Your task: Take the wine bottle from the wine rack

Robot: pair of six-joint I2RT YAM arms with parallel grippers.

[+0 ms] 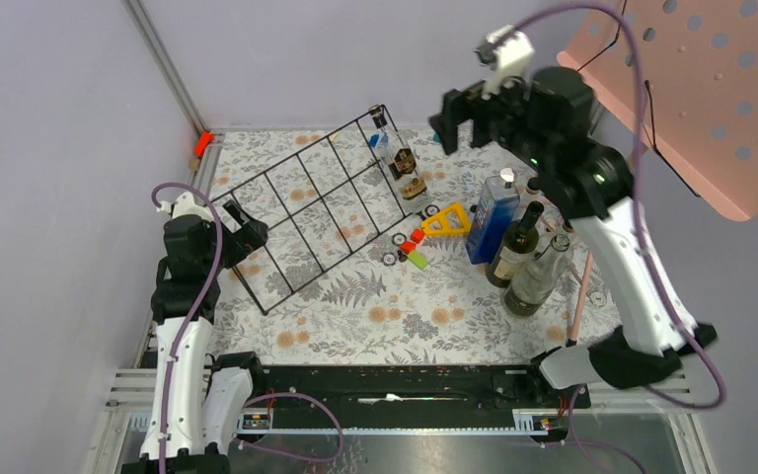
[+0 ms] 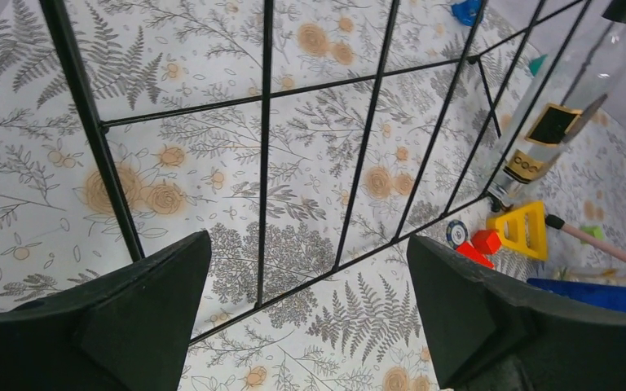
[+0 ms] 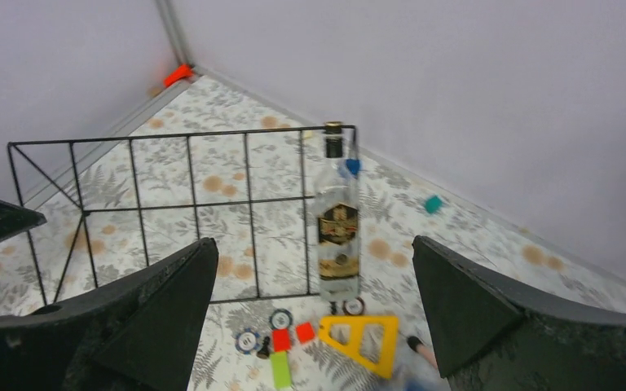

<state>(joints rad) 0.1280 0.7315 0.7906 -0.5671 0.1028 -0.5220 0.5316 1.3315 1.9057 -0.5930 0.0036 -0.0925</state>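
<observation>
The black wire wine rack (image 1: 316, 212) lies tilted across the floral table. A clear wine bottle (image 1: 401, 163) with a dark gold label rests along the rack's right end, neck pointing to the far side. My right gripper (image 1: 459, 123) is open and empty, raised high to the right of the bottle. In the right wrist view (image 3: 314, 326) the bottle (image 3: 338, 220) and rack (image 3: 187, 204) lie far below between its fingers. My left gripper (image 1: 247, 232) is open and empty at the rack's left end. In the left wrist view (image 2: 310, 326) the rack bars (image 2: 265, 163) cross close in front, with the bottle (image 2: 550, 126) at the far right.
A blue bottle (image 1: 493, 215), a dark green bottle (image 1: 515, 245) and a clear bottle (image 1: 538, 276) stand together right of the rack. A yellow triangle (image 1: 447, 219), poker chips and red and green blocks (image 1: 413, 247) lie by the rack. A pink perforated music stand (image 1: 711, 89) overhangs the far right.
</observation>
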